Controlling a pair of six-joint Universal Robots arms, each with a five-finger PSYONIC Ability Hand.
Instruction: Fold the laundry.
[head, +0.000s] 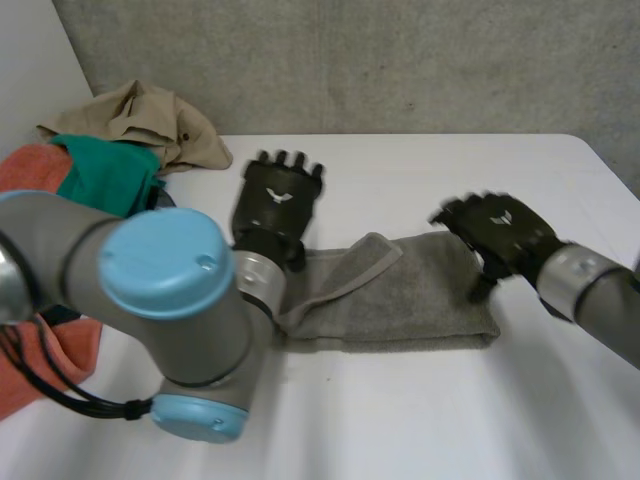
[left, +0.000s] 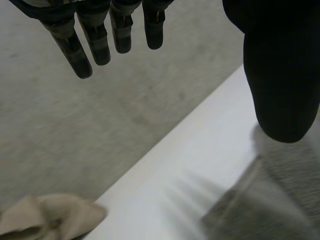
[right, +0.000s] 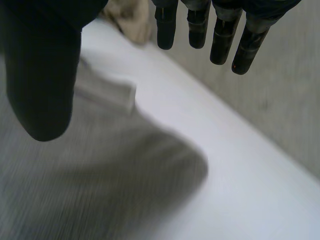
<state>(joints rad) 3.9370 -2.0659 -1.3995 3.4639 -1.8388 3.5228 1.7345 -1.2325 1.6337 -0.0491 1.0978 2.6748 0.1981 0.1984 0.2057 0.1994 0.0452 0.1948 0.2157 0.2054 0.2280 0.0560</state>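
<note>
Left hand (head: 278, 195): black, hovering over the bare white table (head: 420, 170), just beyond the left end of the grey terry towel (head: 400, 295). Its fingers (left: 95, 42) hang straight and spread, thumb apart from them, holding nothing.
Right hand (head: 497, 232): black, over the towel's far right corner. Its fingers (right: 197, 27) are also straight and apart from the thumb, empty, with the cloth below the palm. I cannot tell whether it touches the cloth.
Towel: a long strip lying left to right mid-table, between the two hands, apparently already doubled lengthwise. A hemmed flap near its left end lies turned back.
Pile: at the far left, well apart from the towel, a crumpled beige garment (head: 140, 118), a green cloth (head: 105, 172) and an orange cloth (head: 35, 165) lie unfolded.
Step, as I judge it: partway through the towel. Neither hand has a grip, so a fresh grasp on one end is needed.
Risks:
- A pinch catching only the top layer would pull the fold open.
- The loose flap could get trapped inside and leave a lump.
- Dragging one end with the other unheld would skew the strip or slide it toward the near edge.
- The left arm's elbow (head: 165, 265), close to the orange cloth, could sweep the pile.
</note>
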